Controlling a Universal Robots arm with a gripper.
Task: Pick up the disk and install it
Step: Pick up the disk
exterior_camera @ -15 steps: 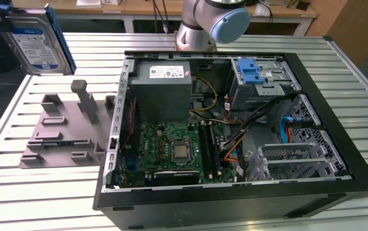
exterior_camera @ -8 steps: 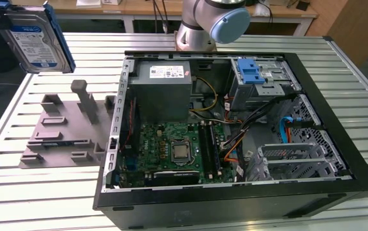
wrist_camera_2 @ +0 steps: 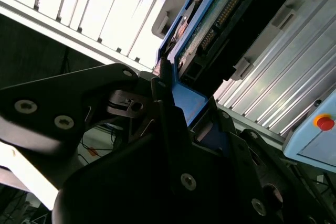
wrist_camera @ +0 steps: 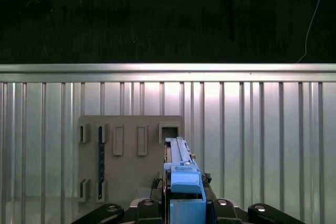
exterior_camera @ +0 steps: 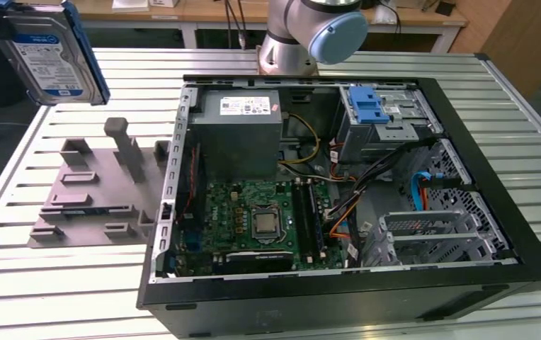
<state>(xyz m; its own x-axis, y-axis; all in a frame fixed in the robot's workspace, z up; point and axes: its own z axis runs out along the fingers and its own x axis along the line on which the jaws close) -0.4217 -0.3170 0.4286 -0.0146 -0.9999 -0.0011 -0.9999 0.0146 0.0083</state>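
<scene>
**Position of the task item.** The disk (exterior_camera: pixel 55 60) is held in the air at the exterior view's upper left. It is well above the desk (exterior_camera: pixel 63 297) and clear of the grey holder plate (exterior_camera: pixel 91 195) lying below it. It is carried upright on edge, with its label face turned toward the exterior camera. This attitude is judged to follow from a grip taken on the carrier's end rather than across the drive body.

**State of the pincer.** In the second wrist view the pincer (wrist_camera_2: pixel 178 100) is closed on the blue carrier at one end of the disk (wrist_camera_2: pixel 223 14). A black finger (wrist_camera_2: pixel 160 90) is pressed against the frame's edge, and the circuit-board side and connector are turned toward that camera. In the first wrist view the disk (wrist_camera: pixel 180 153) is seen edge-on, rising from the pincer (wrist_camera: pixel 184 205). The holder plate (wrist_camera: pixel 131 156) lies beyond it on the slatted desk. An open recess in the plate stands roughly in line with the disk, but it cannot be confirmed that this is the disk's seat.

**Destination.** The computer case (exterior_camera: pixel 346 290) lies open on the desk, to the exterior view's right of the plate and well apart from the disk. A bare blue clip (exterior_camera: pixel 369 106) sits on the drive bay (exterior_camera: pixel 394 124) in the far corner, beside the power supply (exterior_camera: pixel 242 134).

**Progress.** Pick-up is judged complete and installation not yet done.
</scene>
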